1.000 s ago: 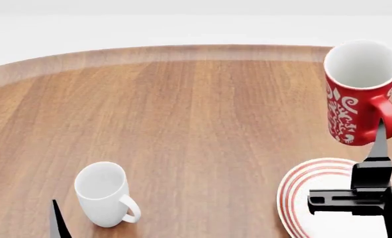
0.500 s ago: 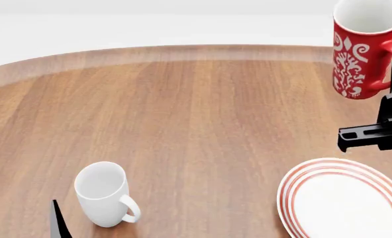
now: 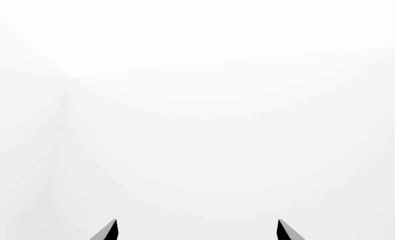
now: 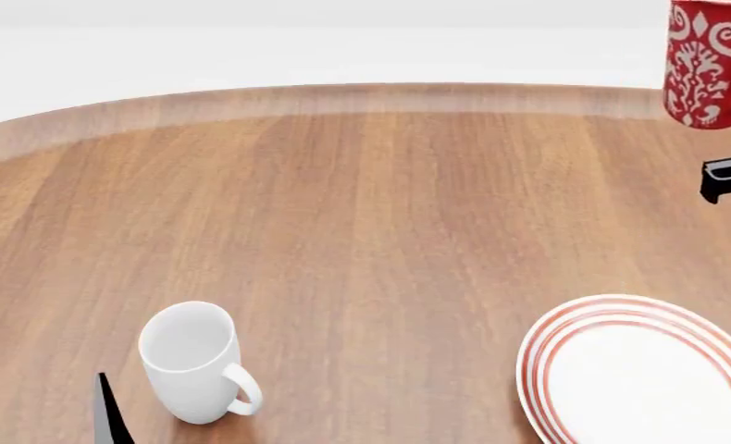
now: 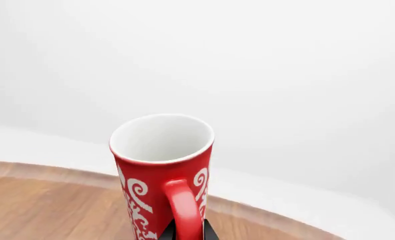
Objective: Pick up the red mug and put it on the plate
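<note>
The red mug [image 4: 709, 65] with white swirls hangs in the air at the head view's top right edge, well above the table and beyond the plate [image 4: 551, 370]. My right gripper [image 5: 186, 234] is shut on the mug's red handle [image 5: 183, 207], with a black finger [image 5: 167, 233] on each side. The mug [image 5: 159, 165] stays upright, and its white inside looks empty. Only a black part of the right arm [image 4: 730, 178] shows in the head view. The red-ringed white plate lies empty at the front right. My left gripper [image 3: 196, 232] is open and holds nothing.
A plain white mug [image 4: 192, 363] stands at the front left of the round wooden table [image 4: 378, 231]. One left finger [image 4: 110, 412] pokes up beside it. The table's far edge [image 4: 340, 97] curves across the back.
The right gripper has risen with the red mug, from just beyond the plate up toward the head view's top right corner. The plate now shows uncovered. The left arm has not moved.
</note>
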Controlling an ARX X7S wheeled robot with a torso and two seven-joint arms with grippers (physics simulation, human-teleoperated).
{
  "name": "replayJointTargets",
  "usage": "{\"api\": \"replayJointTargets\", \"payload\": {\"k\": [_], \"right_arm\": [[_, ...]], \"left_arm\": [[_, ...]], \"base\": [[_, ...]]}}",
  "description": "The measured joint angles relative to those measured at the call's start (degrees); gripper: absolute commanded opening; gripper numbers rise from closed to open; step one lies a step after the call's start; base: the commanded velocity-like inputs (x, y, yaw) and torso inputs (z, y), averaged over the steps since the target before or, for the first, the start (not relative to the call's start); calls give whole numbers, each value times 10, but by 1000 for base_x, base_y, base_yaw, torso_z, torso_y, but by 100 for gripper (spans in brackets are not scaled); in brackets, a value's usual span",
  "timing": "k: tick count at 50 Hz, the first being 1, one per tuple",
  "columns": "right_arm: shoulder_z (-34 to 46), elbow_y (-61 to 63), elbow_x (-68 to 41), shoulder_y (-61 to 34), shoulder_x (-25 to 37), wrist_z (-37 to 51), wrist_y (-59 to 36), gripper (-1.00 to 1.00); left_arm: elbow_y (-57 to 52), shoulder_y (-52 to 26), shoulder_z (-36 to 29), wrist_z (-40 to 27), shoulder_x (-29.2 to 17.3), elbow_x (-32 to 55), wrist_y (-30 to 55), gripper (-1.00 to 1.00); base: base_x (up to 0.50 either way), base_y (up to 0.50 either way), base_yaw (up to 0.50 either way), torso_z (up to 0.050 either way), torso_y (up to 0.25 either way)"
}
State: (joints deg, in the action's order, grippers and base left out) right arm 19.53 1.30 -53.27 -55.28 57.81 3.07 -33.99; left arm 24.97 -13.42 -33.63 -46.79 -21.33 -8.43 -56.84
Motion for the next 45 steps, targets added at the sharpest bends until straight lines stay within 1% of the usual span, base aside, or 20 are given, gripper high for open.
{"api": "replayJointTargets", "payload": {"k": [22,32,45], "right_arm": [[13,-215,44,-57,-69,-86,50,-100],[22,-281,60,-62,-94,-111,71,-100],[37,-336,80,-54,-120,-142,103,-100]], "left_arm": [[0,-3,-7,-7,-3,-1,0,100],[0,-4,-10,-10,-5,-2,0,100],[0,-5,-12,-16,-6,-6,0,100]], "base": [[0,0,0,0,0],[0,0,0,0,0],[0,0,0,0,1]]}}
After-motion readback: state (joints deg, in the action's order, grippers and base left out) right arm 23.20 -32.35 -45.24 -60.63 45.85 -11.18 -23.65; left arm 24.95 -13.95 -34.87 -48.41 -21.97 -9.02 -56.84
